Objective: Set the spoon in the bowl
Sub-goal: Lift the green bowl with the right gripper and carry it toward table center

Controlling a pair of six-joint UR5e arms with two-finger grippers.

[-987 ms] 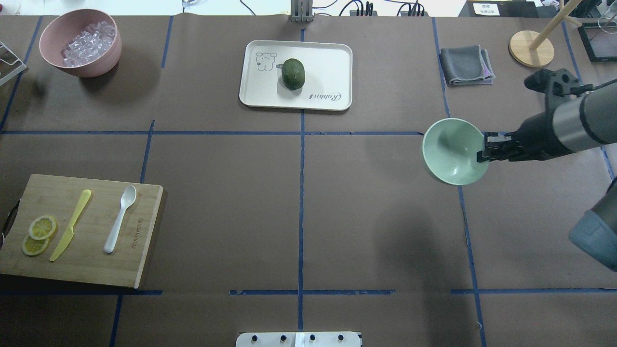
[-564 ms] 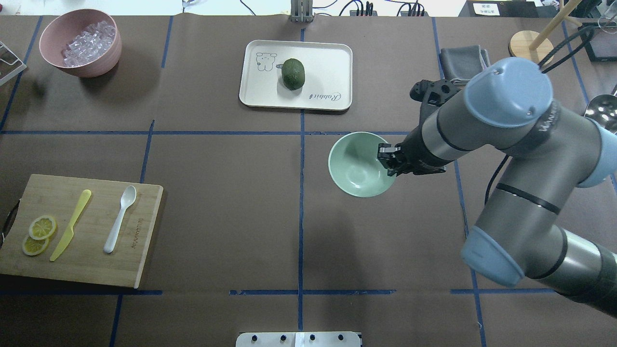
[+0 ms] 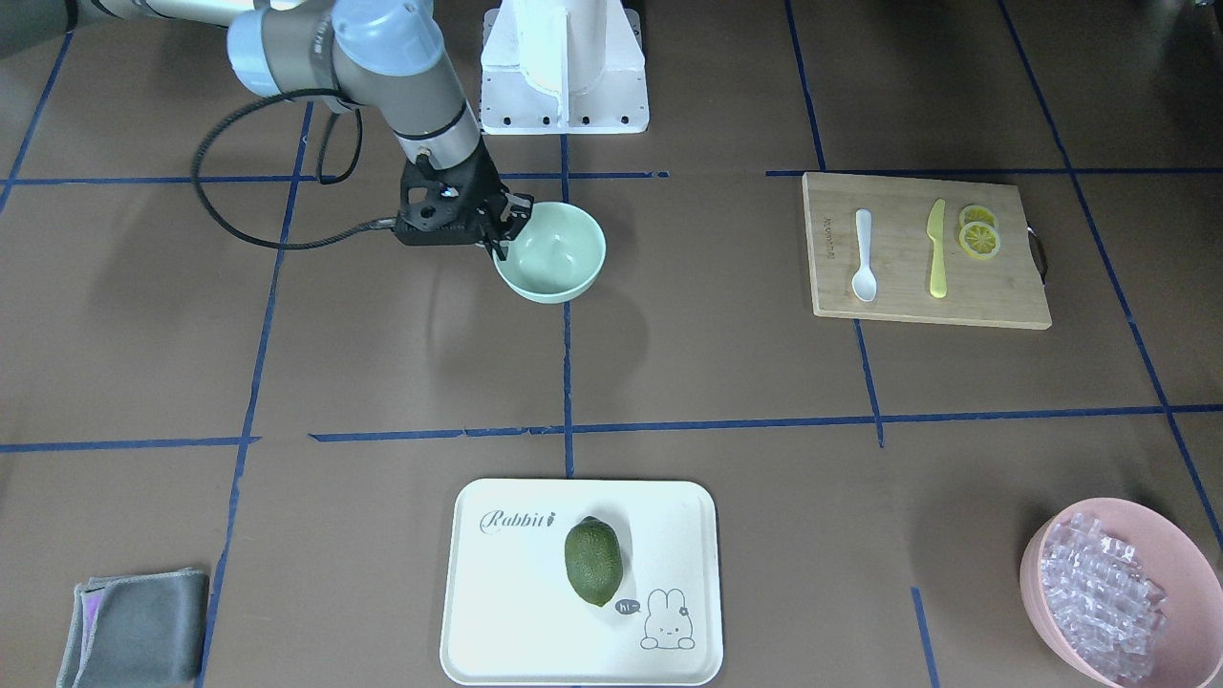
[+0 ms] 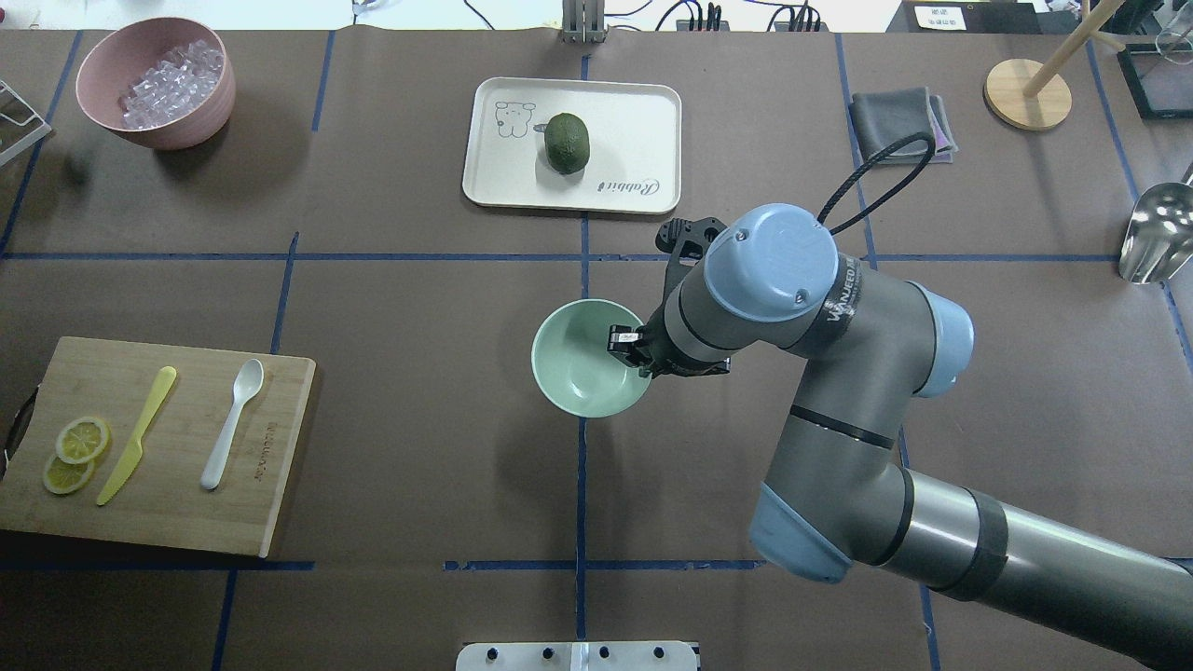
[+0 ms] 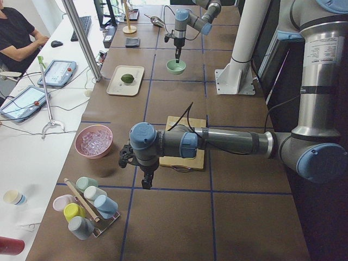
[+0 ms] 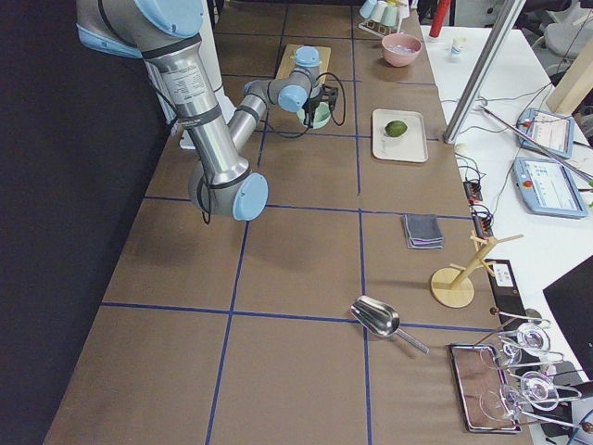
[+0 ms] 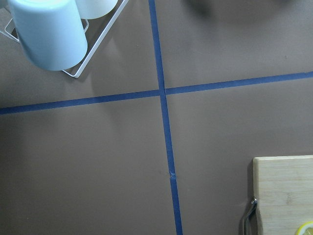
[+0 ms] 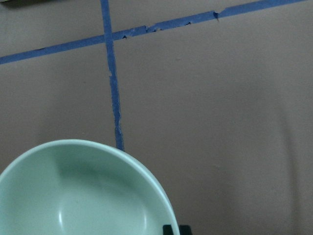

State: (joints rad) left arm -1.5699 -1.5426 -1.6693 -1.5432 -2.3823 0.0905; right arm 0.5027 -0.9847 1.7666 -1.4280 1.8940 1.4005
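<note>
My right gripper [image 4: 632, 352] is shut on the right rim of the pale mint-green bowl [image 4: 587, 359] and holds it upright at the table's centre line. The bowl is held clear of the table. The bowl is empty and also shows in the front view [image 3: 554, 250] and the right wrist view [image 8: 83, 196]. The white spoon [image 4: 233, 421] lies on the wooden cutting board [image 4: 270, 466] at the left, far from the bowl. My left gripper [image 5: 148, 182] shows only in the left side view, past the board's end. I cannot tell whether it is open or shut.
A yellow-green knife [image 4: 138, 433] and lemon slices [image 4: 75, 452] share the board. A white tray [image 4: 634, 121] with a green fruit [image 4: 568, 143] sits beyond the bowl. A pink bowl of ice [image 4: 157, 82], a grey cloth [image 4: 899, 126], a metal scoop [image 4: 1154, 242] and a cup rack [image 5: 87, 209] stand around the edges.
My right arm has carried the bowl leftward from the table's right side to the centre line. The spoon and the board have not moved.
</note>
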